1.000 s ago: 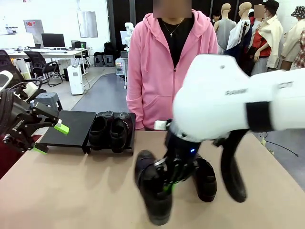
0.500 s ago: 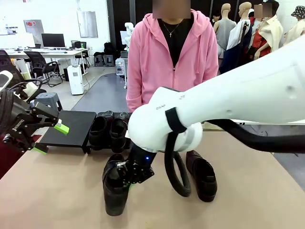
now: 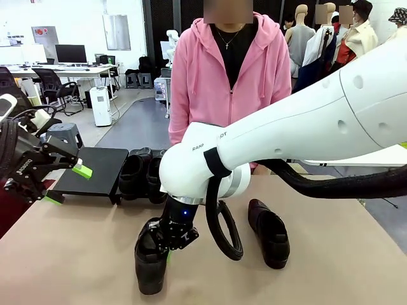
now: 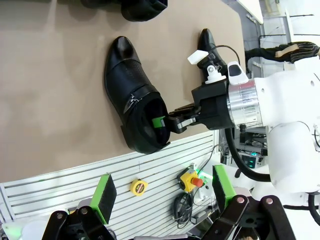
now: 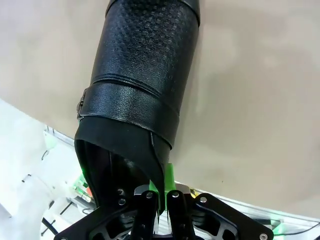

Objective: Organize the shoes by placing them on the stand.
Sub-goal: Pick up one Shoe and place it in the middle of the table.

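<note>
Carefully, with right jaws clamped on the collar of the shoe (image 3: 149, 276) and left jaws apart, set it down on the table here and open the right jaws to let go.

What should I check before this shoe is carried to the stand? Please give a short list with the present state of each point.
1. Grip: the right claw is shut on the rim of the shoe: ok.
2. Shoe lifted off the table: cannot tell; it is close to the top.
3. Free place on the stand: ok; the two shoes fill its right part, and the left part is bare.
4. Left claw out of the path: cannot tell; it hangs open near the stand's left end.
5. Spare shoe apart from the held one: ok.
</note>
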You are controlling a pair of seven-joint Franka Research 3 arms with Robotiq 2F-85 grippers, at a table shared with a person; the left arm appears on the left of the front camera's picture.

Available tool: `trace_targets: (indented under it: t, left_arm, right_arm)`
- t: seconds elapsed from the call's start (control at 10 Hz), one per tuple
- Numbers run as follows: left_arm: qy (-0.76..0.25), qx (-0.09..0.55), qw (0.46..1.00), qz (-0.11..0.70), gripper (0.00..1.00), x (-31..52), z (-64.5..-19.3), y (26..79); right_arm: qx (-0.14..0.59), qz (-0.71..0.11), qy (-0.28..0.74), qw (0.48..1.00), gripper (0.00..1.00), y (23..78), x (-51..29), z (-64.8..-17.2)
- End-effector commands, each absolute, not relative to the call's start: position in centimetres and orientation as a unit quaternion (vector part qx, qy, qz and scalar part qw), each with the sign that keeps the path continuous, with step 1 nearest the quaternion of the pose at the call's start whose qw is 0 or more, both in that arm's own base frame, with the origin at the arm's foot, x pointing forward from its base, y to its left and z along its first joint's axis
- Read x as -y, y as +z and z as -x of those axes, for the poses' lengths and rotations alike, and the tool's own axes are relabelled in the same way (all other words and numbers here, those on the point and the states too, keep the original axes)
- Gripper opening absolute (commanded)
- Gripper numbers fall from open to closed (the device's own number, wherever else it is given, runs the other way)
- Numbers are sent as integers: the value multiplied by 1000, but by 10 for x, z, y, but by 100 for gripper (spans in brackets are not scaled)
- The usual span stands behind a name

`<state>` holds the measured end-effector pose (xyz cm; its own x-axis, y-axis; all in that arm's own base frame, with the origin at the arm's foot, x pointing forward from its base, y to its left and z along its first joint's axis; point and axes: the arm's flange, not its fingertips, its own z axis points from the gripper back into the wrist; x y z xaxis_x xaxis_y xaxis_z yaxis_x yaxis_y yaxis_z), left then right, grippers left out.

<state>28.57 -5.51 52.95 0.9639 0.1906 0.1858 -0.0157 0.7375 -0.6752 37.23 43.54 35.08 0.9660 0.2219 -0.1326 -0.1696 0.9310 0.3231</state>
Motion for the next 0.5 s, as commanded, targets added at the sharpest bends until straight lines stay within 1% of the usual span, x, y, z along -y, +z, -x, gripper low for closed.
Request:
trace_targets:
  t: [0.0, 0.1, 0.2, 0.3, 0.4]
  left_arm:
    - [54, 121, 920, 370, 100, 54, -285, 530]
    - [54, 121, 920, 370, 100, 54, -285, 530]
    - [54, 121, 920, 370, 100, 54, -285, 530]
    - [54, 121, 920, 370, 100, 54, -285, 530]
    - [54, 121, 920, 370, 100, 54, -285, 530]
  right_arm:
    - [-81, -141, 88, 983, 0, 360, -439, -380]
    - [-79, -143, 84, 983, 34, 358, -439, -381]
    - [-63, -142, 76, 985, 93, 358, -437, -383]
    - [-48, -145, 67, 986, 100, 359, -434, -383]
    - [-42, -144, 63, 987, 100, 360, -431, -383]
